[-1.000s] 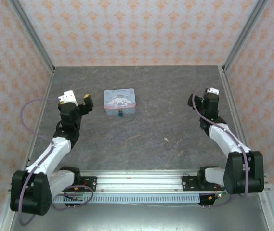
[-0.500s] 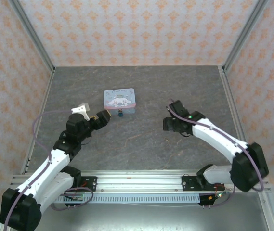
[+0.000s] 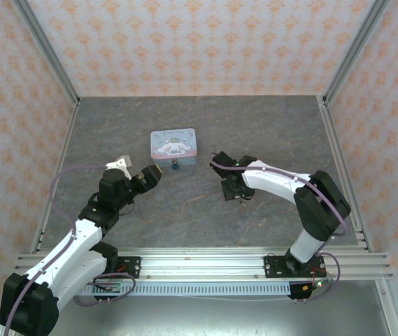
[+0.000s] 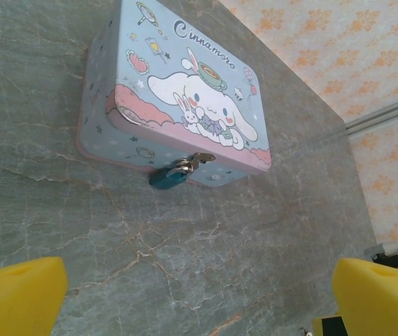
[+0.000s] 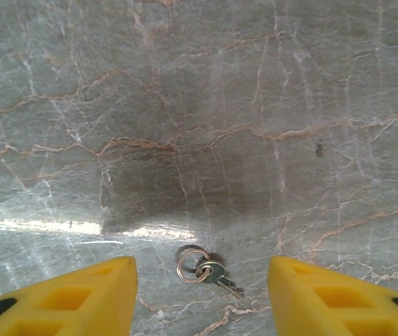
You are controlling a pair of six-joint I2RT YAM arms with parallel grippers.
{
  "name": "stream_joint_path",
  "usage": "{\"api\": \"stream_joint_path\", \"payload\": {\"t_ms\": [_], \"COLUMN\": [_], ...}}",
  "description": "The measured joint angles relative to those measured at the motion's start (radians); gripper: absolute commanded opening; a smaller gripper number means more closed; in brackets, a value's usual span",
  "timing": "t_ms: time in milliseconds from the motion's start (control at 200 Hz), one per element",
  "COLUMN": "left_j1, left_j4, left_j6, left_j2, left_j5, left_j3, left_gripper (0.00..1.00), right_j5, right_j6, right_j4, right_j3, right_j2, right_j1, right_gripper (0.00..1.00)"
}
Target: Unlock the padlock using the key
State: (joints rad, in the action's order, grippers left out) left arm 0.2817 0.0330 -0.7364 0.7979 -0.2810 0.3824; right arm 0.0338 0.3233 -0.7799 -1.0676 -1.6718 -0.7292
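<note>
Top: high, near side. Left wrist: close on tin [image 4: 185,84], top shares. Right wrist: low over key [image 5: 223,280].

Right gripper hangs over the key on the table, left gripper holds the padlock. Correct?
Not quite. The left gripper holds nothing: its jaws stand wide open, and the padlock hangs on the front of the tin, apart from the fingers, as the left wrist view shows. The right gripper does hang over the key on the table.
</note>
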Motion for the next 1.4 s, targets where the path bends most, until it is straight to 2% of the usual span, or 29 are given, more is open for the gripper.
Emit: {"api": "stream_joint_path", "payload": {"t_ms": [791,1121,1401], "left_j1": [0.000,0.000,0.000], "left_j4": [-0.044,-0.049,-0.062], "left_j6": [0.003,0.004,0.004], "left_j2": [0.000,0.000,0.005], "left_j5": [0.000,0.001,0.002], "left_j3": [0.017,0.037,0.050], "left_gripper": [0.98,0.99,0.99], "right_j5": [-0.042,-0.039,-0.022], "right_j6": [0.014,0.028,0.050], "right_j4": [-0.013,0.006,0.024], "right_j3": [0.002,0.015,0.026], "right_j2": [-0.089,-0.086,-0.079], "right_j1": [-0.006,-0.016,-0.027], "right_gripper": [0.33,0.21,0.00]}}
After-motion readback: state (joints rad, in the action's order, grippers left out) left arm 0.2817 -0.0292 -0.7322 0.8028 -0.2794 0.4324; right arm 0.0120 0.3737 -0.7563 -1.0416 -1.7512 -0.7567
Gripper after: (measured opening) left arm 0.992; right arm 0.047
